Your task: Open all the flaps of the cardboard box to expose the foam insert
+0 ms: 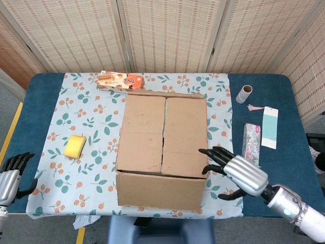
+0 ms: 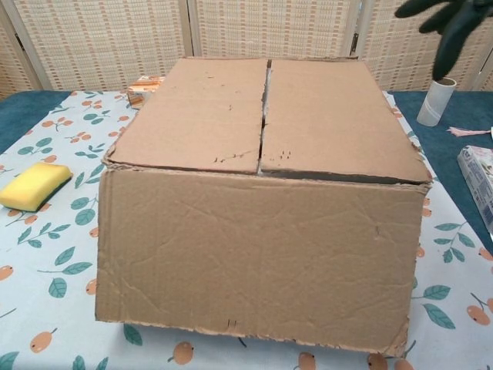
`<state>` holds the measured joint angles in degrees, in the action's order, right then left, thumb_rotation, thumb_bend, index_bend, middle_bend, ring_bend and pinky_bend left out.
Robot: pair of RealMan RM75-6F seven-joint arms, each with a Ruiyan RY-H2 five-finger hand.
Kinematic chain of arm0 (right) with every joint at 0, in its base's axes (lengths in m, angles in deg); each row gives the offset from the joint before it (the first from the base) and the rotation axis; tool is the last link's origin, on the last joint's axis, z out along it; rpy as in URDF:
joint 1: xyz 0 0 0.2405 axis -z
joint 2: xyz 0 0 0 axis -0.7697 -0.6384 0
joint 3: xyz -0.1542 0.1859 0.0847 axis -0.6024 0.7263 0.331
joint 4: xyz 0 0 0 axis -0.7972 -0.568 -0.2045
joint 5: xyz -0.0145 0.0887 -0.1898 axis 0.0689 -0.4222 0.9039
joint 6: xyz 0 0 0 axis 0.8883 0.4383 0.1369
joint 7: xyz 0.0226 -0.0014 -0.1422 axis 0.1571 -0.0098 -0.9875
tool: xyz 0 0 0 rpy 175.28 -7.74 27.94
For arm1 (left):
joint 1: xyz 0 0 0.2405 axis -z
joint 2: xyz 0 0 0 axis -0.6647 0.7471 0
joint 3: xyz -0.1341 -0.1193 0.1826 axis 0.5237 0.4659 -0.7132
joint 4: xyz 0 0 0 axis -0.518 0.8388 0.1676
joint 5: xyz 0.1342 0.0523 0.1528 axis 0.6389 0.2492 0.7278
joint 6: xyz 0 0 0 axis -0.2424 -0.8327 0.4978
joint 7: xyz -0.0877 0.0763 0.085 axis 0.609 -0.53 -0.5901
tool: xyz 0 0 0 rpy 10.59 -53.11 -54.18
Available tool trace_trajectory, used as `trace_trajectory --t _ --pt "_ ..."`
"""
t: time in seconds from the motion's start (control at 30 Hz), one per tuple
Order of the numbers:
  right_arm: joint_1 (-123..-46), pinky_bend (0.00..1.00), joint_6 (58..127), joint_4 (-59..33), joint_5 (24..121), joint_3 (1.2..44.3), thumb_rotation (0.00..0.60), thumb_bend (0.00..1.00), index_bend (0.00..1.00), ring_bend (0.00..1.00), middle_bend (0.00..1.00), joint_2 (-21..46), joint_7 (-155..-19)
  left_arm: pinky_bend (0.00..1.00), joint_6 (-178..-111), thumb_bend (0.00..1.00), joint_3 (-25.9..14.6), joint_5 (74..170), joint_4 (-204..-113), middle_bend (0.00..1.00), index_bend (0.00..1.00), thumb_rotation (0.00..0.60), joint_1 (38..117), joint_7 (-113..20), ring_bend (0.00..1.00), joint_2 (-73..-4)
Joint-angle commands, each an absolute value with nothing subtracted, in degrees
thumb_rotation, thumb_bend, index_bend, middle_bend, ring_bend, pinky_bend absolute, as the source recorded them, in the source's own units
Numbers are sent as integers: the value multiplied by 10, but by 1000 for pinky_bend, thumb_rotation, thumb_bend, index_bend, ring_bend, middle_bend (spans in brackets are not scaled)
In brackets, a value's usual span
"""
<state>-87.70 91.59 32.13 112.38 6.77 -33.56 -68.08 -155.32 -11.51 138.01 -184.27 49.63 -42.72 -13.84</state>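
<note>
Cardboard box sits mid-table on the floral cloth, near flap folded down over the front wall, far flap edge visible behind. Two inner flaps lie shut, meeting at a centre seam; foam insert not visible. Right hand hovers at the box's near right corner, fingers spread, holding nothing. Left hand rests at the table's left edge, well apart, fingers loosely curled and empty. Next, likely: hook fingertips into the seam, lift the right inner flap outward over its crease, low and slow so the box does not slide. Sponge lies left of the box.
</note>
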Motion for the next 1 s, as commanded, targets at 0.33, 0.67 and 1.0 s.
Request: trace_trajectory --t 0.33,0.67,1.0 --pt "-1045 0 757 307 727 226 452 206 452 0 0 -128 -1116 0 -1556 483 -114 1388 -1829 81 100 600 488 -362 0 -126" --pt "-1138 0 741 225 594 238 362 206 531 0 0 -42 -1195 0 -1545 484 -113 1394 -1812 76 95 600 489 -309 0 -117" --pt "-1172 0 743 161 565 236 350 206 616 0 10 1 -1206 0 -1540 484 -113 1398 -1802 74 83 600 491 -285 0 -115"
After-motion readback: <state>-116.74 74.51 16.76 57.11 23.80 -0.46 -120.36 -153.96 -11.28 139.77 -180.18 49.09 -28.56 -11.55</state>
